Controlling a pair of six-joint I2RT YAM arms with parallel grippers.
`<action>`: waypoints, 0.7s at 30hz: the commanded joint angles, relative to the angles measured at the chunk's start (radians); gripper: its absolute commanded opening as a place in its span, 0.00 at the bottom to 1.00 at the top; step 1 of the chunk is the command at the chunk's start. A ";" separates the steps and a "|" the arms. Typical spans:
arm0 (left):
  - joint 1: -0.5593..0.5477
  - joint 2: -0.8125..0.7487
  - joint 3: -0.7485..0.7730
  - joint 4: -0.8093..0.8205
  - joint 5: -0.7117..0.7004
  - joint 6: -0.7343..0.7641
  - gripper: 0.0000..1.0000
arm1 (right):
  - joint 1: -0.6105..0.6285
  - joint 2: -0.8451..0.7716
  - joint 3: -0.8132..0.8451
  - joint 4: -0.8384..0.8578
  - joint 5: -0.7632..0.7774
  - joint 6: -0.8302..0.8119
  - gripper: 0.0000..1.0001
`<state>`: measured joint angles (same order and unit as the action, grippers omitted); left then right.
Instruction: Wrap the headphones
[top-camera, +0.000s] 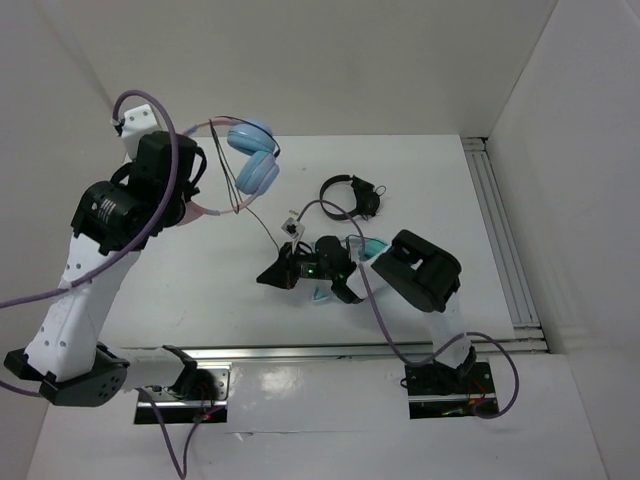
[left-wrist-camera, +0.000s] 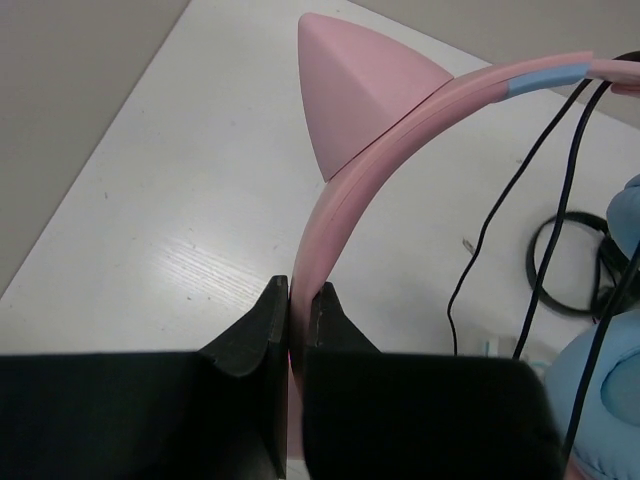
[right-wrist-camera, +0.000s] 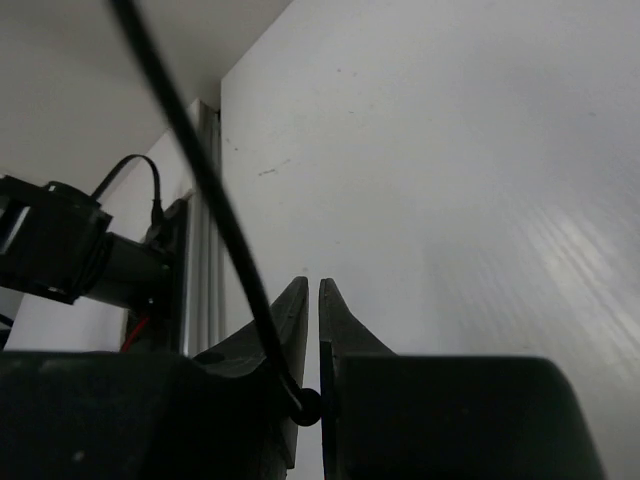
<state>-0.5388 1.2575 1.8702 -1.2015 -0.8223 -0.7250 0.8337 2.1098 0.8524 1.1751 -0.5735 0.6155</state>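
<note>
near right pincer (top-camera: 264, 276), black headphones (top-camera: 352, 194).

White worktop (top-camera: 200, 290), white walls (top-camera: 300, 60) on three sides. Small all-black headphones (top-camera: 350, 192) lying flat near centre-back. Teal-cupped headphones (top-camera: 372, 246) just in front of them, mostly covered, only teal bits showing. Aluminium rail (top-camera: 505, 240) runs along the right edge.

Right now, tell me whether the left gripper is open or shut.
Shut: the left gripper has its fingers pinching the pink headband from both sides.
</note>
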 joint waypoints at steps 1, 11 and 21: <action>0.091 0.043 0.013 0.175 0.029 0.027 0.00 | 0.059 -0.158 -0.038 -0.127 0.136 -0.101 0.00; 0.329 0.186 -0.031 0.266 0.108 0.059 0.00 | 0.269 -0.548 -0.102 -0.573 0.438 -0.321 0.00; 0.339 0.272 -0.138 0.255 0.104 0.027 0.00 | 0.403 -0.731 0.019 -0.856 0.512 -0.448 0.00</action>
<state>-0.2131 1.5322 1.7435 -1.0630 -0.6785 -0.6476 1.2171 1.4067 0.8150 0.4511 -0.0807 0.2390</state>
